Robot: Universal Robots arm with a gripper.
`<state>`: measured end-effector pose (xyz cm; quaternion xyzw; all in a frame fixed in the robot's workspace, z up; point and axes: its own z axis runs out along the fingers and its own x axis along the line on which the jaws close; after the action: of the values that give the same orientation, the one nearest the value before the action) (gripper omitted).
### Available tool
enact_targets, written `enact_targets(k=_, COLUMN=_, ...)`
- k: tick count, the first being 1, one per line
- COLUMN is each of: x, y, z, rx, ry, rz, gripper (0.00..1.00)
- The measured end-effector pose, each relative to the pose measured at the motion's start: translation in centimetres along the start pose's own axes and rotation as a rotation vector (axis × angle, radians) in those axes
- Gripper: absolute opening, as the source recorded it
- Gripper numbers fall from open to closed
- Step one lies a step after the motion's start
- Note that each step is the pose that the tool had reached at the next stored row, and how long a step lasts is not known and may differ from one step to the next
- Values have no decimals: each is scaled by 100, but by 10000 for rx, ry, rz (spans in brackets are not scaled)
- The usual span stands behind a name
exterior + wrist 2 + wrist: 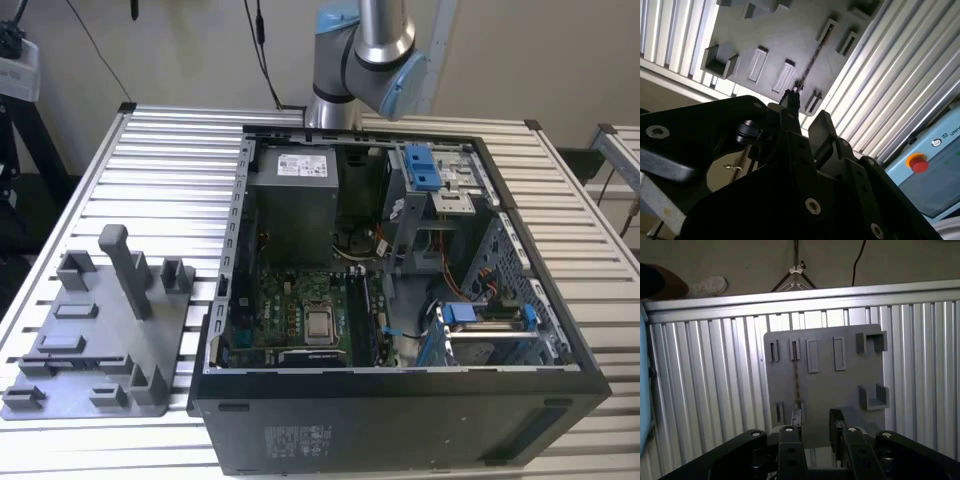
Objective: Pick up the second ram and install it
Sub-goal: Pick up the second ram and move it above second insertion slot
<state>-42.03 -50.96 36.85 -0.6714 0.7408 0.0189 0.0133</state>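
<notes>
In both wrist views my gripper (816,422) (807,117) hangs well above the grey fixture plate (840,390) (785,35), with its two black fingers apart and nothing between them. The second ram (796,377) (812,57) shows edge-on as a thin dark line, standing in narrow holders on that plate. Seen from the wrist, it lines up with one finger (796,419) rather than with the gap. The exterior view has the fixture plate (100,340) on its left, beside the open computer case (400,270).
Inside the case are the green motherboard (300,320), a grey power supply box (295,195) and blue drive brackets (422,165). A tall post (125,265) rises from the fixture plate. A pendant with a red button (917,162) lies beside the slatted table (700,390). A person's shoe (707,286) is on the floor.
</notes>
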Motion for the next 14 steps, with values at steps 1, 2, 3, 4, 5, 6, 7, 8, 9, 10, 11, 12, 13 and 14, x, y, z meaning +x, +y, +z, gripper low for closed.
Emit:
enact_targets(k=1, x=0, y=0, z=7, rx=4, ry=-3, rz=-5, gripper=36)
enact_targets(k=2, x=1, y=0, z=18, rx=8, ry=-3, rz=-10, gripper=36)
enact_targets(k=3, x=2, y=0, z=30, rx=10, ry=-4, rz=-14, gripper=36)
enact_targets(k=4, x=3, y=0, z=44, rx=11, ry=-3, rz=-17, gripper=36)
enact_targets(k=5, x=3, y=-1, z=60, rx=11, ry=-3, rz=-20, gripper=36)
enact_targets(k=6, x=4, y=-1, z=77, rx=12, ry=-4, rz=-25, gripper=36)
enact_targets(k=7, x=5, y=-1, z=94, rx=12, ry=-4, rz=-31, gripper=36)
enact_targets(k=8, x=6, y=-1, z=110, rx=13, ry=-4, rz=-38, gripper=36)
enact_targets(k=9, x=6, y=-1, z=127, rx=13, ry=-5, rz=-46, gripper=36)
enact_targets(k=10, x=7, y=-1, z=142, rx=13, ry=-8, rz=-56, gripper=36)
enact_targets(k=11, x=8, y=-1, z=155, rx=12, ry=-11, rz=-74, gripper=36)
enact_targets(k=12, x=8, y=-1, z=168, rx=9, ry=-14, rz=-97, gripper=36)
enact_targets(k=13, x=9, y=-1, z=183, rx=9, ry=-19, rz=-123, gripper=36)
enact_targets(k=14, x=9, y=-1, z=196, rx=6, ry=-21, rz=-150, gripper=36)
